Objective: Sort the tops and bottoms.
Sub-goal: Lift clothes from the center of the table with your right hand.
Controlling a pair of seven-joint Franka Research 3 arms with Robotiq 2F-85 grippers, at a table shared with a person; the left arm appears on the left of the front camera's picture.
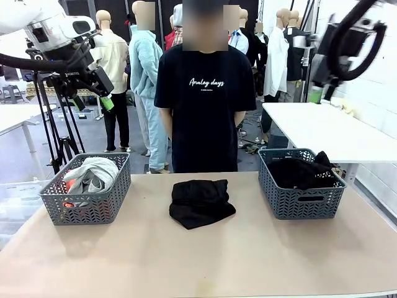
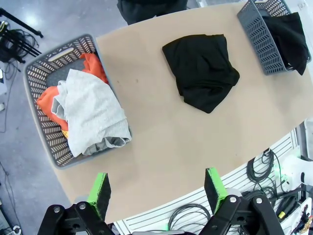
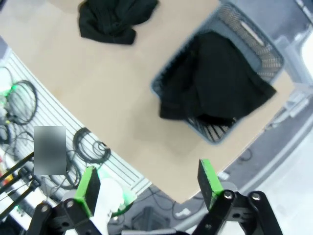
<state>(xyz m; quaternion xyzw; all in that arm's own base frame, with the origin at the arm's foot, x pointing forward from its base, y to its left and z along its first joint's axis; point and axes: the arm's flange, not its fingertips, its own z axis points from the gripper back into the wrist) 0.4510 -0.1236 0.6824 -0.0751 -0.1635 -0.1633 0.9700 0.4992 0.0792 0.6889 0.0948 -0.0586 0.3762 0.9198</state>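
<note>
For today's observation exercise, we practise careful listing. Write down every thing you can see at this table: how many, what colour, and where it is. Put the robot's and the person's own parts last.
Table: one, tan flat top, spanning the scene.
Grey woven plastic baskets: two, one at the table's left, one at its right.
Pale grey soft top: one, lying in the left basket, over the red-orange one.
Red-orange soft top: one, in the left basket, mostly covered.
Black cloth garment in a basket: one, in the right basket, draped over its rim.
Black cloth garment on the table: one, crumpled at the table's middle, between the baskets.
Person: one, black T-shirt with white script, standing at the far side.
Left hand: open, raised above the table.
Right hand: open, raised above the table.
</note>
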